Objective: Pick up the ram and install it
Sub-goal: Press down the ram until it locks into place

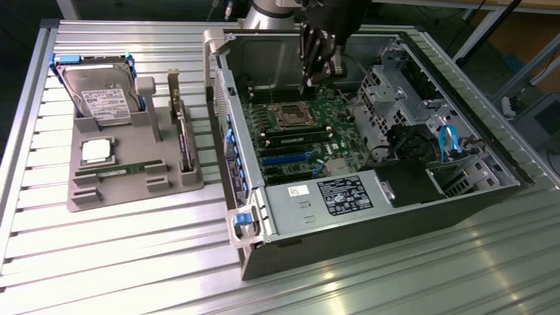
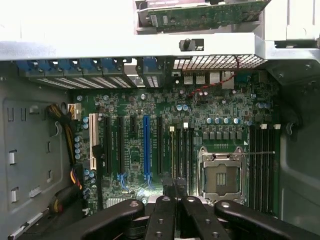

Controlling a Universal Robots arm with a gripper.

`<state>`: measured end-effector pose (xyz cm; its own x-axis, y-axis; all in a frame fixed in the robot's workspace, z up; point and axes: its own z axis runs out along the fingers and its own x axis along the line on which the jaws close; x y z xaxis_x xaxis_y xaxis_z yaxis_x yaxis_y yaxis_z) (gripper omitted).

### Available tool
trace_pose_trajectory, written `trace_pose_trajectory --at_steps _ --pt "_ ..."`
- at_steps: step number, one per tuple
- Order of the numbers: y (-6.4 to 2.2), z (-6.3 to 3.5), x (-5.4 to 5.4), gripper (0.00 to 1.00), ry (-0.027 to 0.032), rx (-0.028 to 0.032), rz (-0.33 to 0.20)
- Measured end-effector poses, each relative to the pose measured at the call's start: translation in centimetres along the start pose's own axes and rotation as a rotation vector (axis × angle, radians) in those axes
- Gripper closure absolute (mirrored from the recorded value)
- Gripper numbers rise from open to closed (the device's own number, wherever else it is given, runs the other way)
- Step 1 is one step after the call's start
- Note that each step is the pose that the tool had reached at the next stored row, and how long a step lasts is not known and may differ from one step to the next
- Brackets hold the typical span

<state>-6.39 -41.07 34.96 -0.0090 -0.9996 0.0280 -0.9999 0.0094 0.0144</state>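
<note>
Open computer case (image 1: 368, 216) lying on its side on the ribbed tabletop (image 1: 131, 262), so the motherboard (image 1: 302, 138) faces up for access. Beside the case, grey holder tray (image 1: 131, 187) keeping spare parts upright or flat: hard drive (image 1: 101, 95), silver processor (image 1: 96, 151), and one ram (image 1: 122, 169) lying flat in its front slot. Above the motherboard, inside the case, tool (image 1: 317, 62) closed narrow, fingers (image 2: 169, 189) pinched together, apparently gripping a thin stick edge-on over the slots beside the empty processor socket (image 2: 220, 175).

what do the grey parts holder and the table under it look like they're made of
Parts holder: likely plastic, possibly printed; matte, uniform grey, blocky molded slots. Table: looks like aluminium; silvery ribbed slats with bright reflections.
</note>
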Motion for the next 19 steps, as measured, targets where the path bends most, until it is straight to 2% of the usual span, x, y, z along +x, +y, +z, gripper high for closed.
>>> trace_pose_trajectory --at_steps 14,19 --pt "-3.39 -0.05 0.0 0.9 0.0 -0.0009 0.0" --pt "-3.41 -0.12 0.0 0.9 0.0001 -0.001 0.0"
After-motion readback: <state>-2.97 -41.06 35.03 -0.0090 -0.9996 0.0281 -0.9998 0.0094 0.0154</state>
